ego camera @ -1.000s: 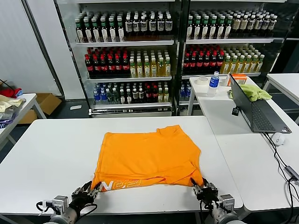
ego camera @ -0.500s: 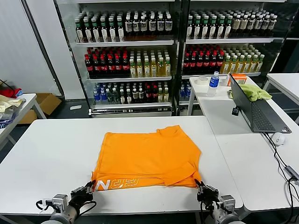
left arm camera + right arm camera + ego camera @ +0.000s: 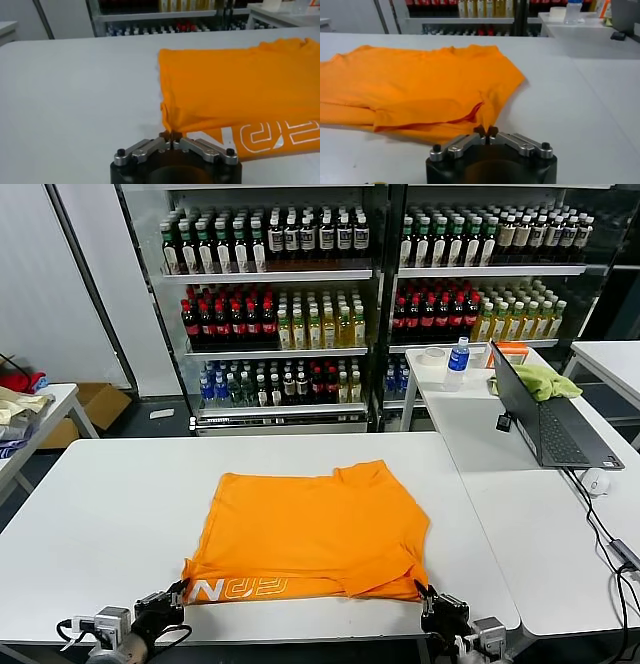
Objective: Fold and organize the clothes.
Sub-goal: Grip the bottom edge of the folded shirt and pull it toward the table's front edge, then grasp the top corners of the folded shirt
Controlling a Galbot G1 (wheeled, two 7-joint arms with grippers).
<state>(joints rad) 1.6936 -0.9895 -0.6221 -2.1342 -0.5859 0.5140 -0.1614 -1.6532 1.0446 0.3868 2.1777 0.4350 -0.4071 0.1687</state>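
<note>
Pinching the near hem of the orange T-shirt point(image 3: 312, 534) at both corners. It lies flat on the white table point(image 3: 110, 514), mid-table, with white lettering showing along the near strip.

Left gripper point(image 3: 171, 139): jaws fully closed on a small peak of fabric at the near-left corner, close to the table's front edge. Only a thin tuck is caught, so I should lift gently.

Right gripper point(image 3: 485, 133): jaws likewise closed tight on the near-right corner, just by the folded-over sleeve flap.

To do this step well, as I judge it:
- raise both corners together, level, so the hem stays straight
- keep the span taut but not stretched
- pull the edge toward the table's front edge and lay it down square, letting the sleeve flap stay tucked under.

Risk: thin grip slipping on one side, skewing the fold.
</note>
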